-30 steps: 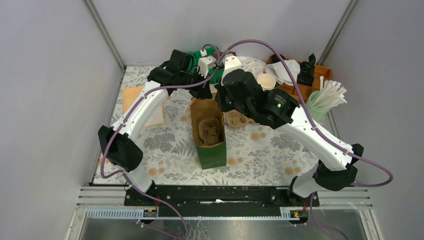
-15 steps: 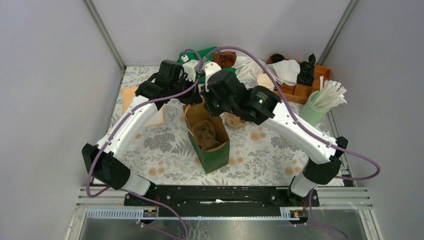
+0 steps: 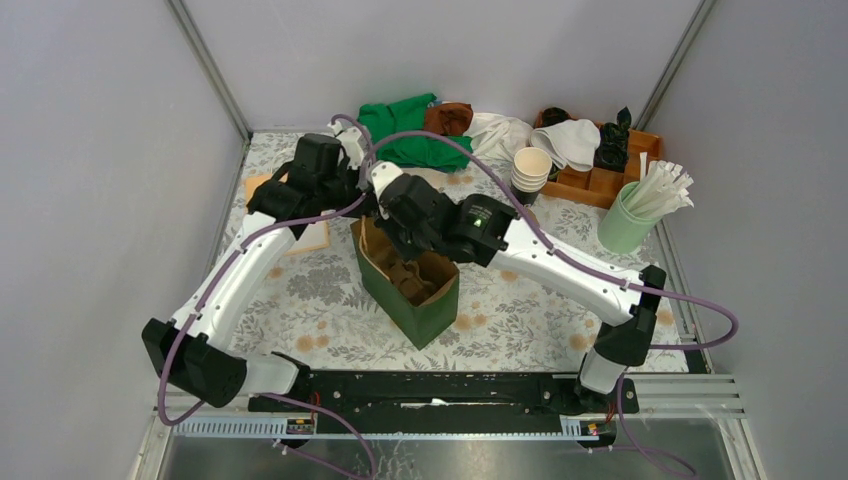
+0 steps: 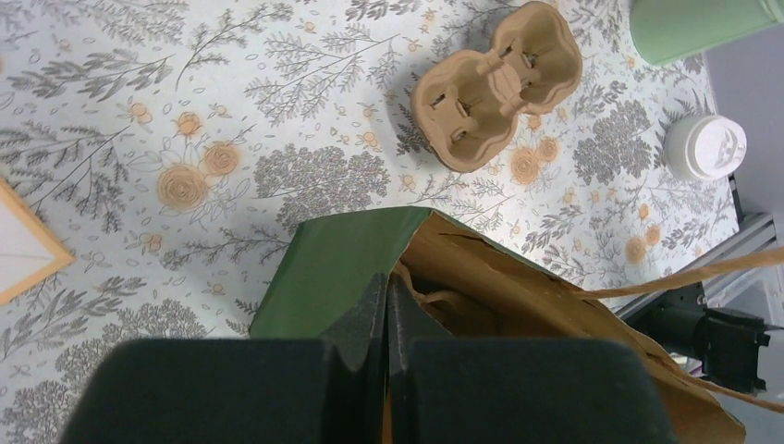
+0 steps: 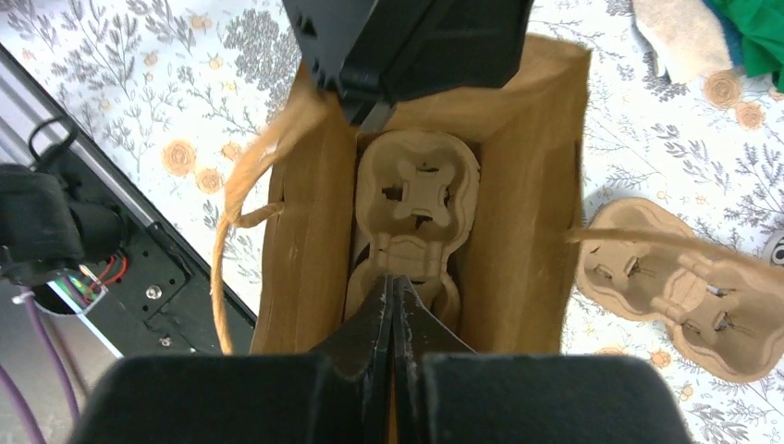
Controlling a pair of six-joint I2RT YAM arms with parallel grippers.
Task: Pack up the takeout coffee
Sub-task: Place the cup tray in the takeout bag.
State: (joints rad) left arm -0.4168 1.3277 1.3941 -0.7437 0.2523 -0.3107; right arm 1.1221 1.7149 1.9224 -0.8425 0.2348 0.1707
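**Q:** What lies nearest the arm bases?
**A:** Bare flowered bench lies to either side of the green paper bag. The bag stands mid-bench, mouth up, clear of every edge.

**Q:** How are the end effectors set?
**A:** The left end effector has its fingers pressed together, pinching the bag's rim. The right end effector has its fingers pressed together at the opposite rim. Whether paper lies between them cannot be told.

**Q:** What does each view show alone?
**A:** The right wrist view looks down the bag's mouth. It shows an inner carrier filling the floor and a loose carrier on the bench just beside the bag. Only the left wrist view shows the coffee. It stands upright and lidded on the bench beyond the loose carrier, well apart from the bag and near the railed edge. In the top view the right arm covers that area.

**Q:** And the far edge?
**A:** It is crowded with a cup stack, a green pot of white sticks, a wooden tray and cloths.
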